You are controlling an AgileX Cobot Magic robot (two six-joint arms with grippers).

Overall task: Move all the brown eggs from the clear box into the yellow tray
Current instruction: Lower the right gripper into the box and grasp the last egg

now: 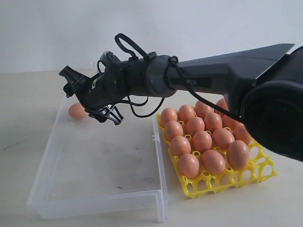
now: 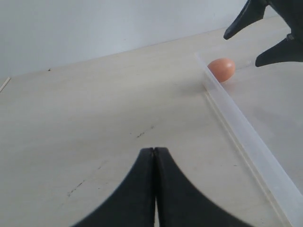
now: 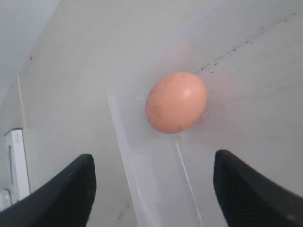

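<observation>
Your right pincer [image 1: 90, 97] has its jaws spread wide and holds nothing. It hangs over the far left corner of the clear box [image 1: 160, 156], reaching in from the 3 o'clock side of the exterior view. One brown egg [image 1: 77, 110] lies on the box floor in that corner, at about 10 o'clock within the box and close against the left wall. In the right wrist view the egg [image 3: 176, 101] sits ahead of the two fingertips [image 3: 64, 189], clear of both.

The yellow tray [image 1: 208, 185] stands on the tabletop [image 1: 23, 104] just beside the box, at its 3 o'clock. Brown eggs [image 1: 202, 140] are packed into its cups row on row.

Your left pincer [image 2: 154, 156] is closed tip to tip with nothing between the jaws. It sits over bare tabletop outside the box's left wall, at about 7 o'clock from the egg [image 2: 221, 69] in its own view.
</observation>
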